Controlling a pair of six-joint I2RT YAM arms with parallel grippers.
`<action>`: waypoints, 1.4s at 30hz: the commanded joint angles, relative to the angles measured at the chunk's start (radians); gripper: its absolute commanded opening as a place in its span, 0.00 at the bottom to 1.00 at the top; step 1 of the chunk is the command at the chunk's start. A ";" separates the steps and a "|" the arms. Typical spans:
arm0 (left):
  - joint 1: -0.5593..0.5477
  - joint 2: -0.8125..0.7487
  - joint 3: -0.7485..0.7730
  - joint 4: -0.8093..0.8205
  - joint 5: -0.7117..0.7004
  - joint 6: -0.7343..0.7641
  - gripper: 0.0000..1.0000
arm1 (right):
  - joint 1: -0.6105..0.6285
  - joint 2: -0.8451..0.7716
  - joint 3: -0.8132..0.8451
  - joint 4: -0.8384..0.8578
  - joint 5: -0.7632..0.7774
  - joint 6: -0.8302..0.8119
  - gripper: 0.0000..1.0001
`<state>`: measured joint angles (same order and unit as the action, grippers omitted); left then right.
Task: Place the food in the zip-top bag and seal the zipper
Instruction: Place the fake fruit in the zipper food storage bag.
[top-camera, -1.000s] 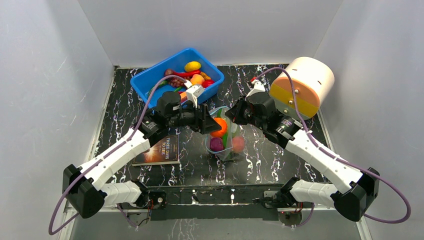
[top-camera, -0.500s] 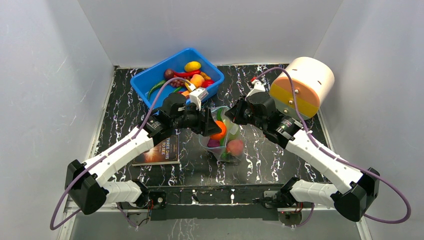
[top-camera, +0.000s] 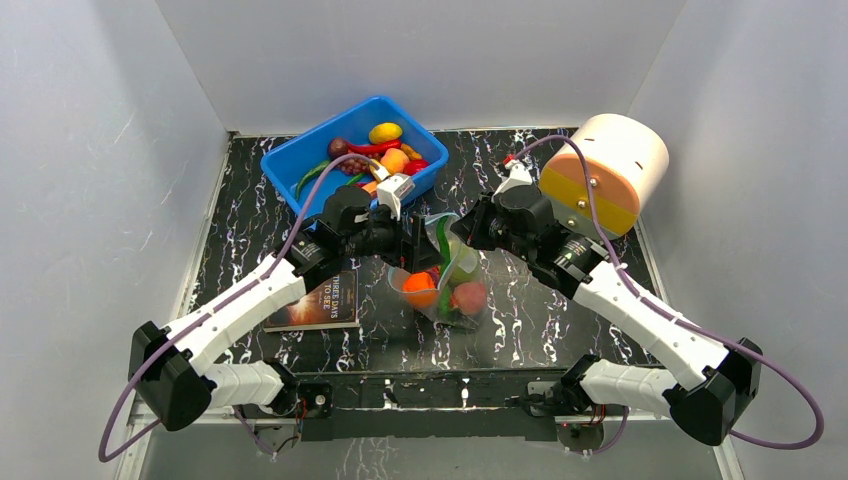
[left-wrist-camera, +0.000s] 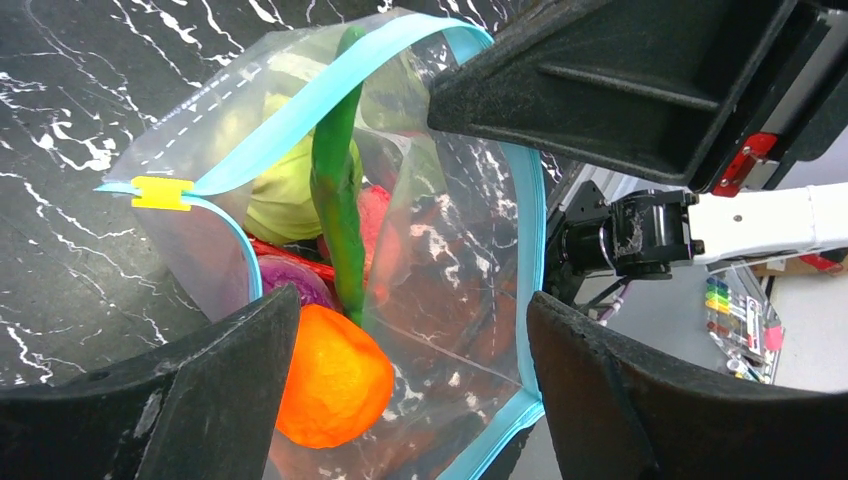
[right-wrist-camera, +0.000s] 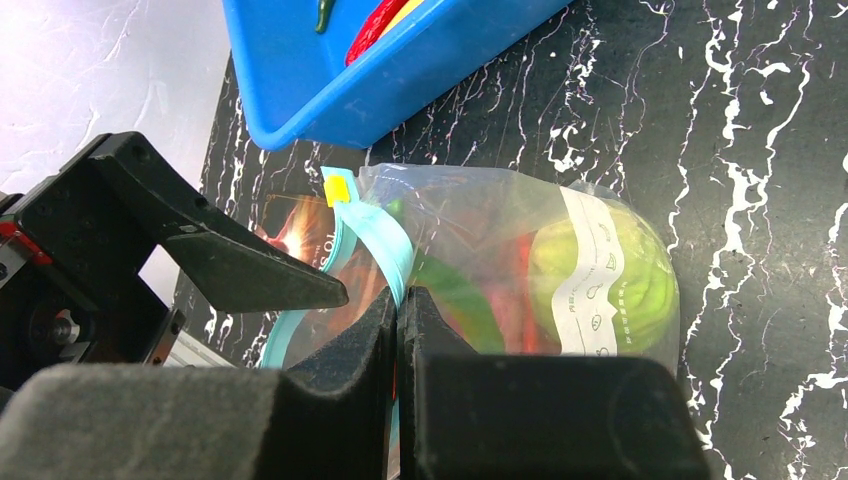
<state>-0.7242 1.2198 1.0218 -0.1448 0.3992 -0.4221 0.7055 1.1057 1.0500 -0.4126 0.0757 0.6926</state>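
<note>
A black bench (top-camera: 530, 325) veined in white is enclosed by plain pale walls (top-camera: 90, 150). At the centre of the top view lies the zip-top bag (top-camera: 452, 285), a crinkly clear pouch. Its zipper (left-wrist-camera: 300, 110), a smooth blue-green strip with a yellow tab (left-wrist-camera: 160, 193), is spread into an open loop. The right pincer (right-wrist-camera: 398, 300) is clamped on the mouth edge at the zipper, fingers pressed together. The left pincer (left-wrist-camera: 412, 300) is held at the mouth with its jaws wide apart and nothing gripped.

Inside the bag a round matte orange (left-wrist-camera: 330, 380), a long glossy green bean (left-wrist-camera: 335, 200), a pale wrinkled cabbage (left-wrist-camera: 285, 205) and a purple onion (left-wrist-camera: 295, 282) are seen. A red piece behind them is blurred by the plastic and cannot be named.

More toy food (top-camera: 385, 133) is heaped in a blue plastic bin (top-camera: 285, 165) at upper left. A book (top-camera: 330, 300) is partly covered by the left arm (top-camera: 240, 300), and a cream drum (top-camera: 610, 150) banded in orange and yellow is set at upper right.
</note>
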 joint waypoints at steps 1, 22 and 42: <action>-0.006 -0.040 0.077 -0.037 -0.055 0.031 0.80 | -0.004 -0.039 0.009 0.077 0.001 -0.008 0.00; 0.105 0.098 0.322 -0.223 -0.490 0.158 0.52 | -0.003 -0.073 0.006 0.058 0.012 -0.065 0.00; 0.459 0.514 0.529 -0.132 -0.333 0.173 0.52 | -0.004 0.002 0.070 0.033 0.020 -0.103 0.00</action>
<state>-0.3061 1.6825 1.4857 -0.3275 0.0017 -0.2577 0.7055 1.0870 1.0431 -0.4221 0.0803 0.6224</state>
